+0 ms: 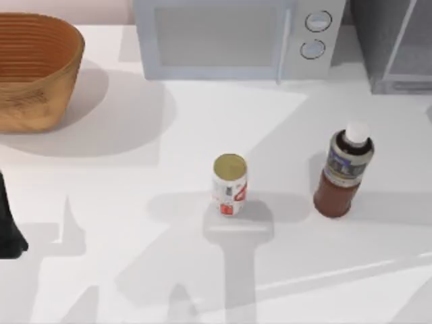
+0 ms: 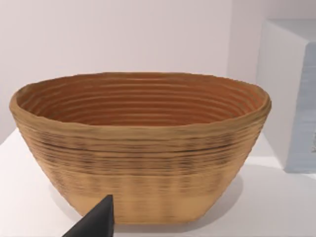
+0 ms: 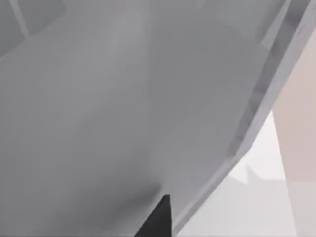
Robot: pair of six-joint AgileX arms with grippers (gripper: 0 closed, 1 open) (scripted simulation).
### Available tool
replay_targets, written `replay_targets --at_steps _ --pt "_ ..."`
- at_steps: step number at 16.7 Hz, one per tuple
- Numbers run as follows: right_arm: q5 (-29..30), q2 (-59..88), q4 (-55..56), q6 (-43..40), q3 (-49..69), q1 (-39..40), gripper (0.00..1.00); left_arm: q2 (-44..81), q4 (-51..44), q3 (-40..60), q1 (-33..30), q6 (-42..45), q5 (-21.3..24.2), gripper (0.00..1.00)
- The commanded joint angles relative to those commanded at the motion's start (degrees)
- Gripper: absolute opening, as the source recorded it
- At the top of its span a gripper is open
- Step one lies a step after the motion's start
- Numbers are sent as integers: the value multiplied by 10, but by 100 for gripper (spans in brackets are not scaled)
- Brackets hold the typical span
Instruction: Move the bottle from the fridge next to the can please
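The bottle (image 1: 343, 170) stands upright on the table (image 1: 135, 202), out of the fridge (image 1: 395, 44) at the far right corner, near the can (image 1: 230, 183) mid-table though apart; neither gripper's opening can be told, the left arm (image 1: 10, 223) parked at the left edge.

White can (image 1: 230, 184) with red markings, reddish-brown bottle (image 1: 343, 171), tan ribbed basket (image 1: 35, 71)
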Motion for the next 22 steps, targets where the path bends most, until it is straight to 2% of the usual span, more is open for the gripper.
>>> replay_targets --at_steps 5,9,12,17,22 --pt "176 -32 54 133 -41 203 100 0 0 0 0 0 0 100" --pt "262 -66 104 217 -87 314 100 0 0 0 0 0 0 100" --pt "275 -75 117 230 -106 338 100 0 0 0 0 0 0 100" --pt "278 -64 112 228 -99 329 100 0 0 0 0 0 0 100" --pt "279 35 87 228 12 330 100 0 0 0 0 0 0 100"
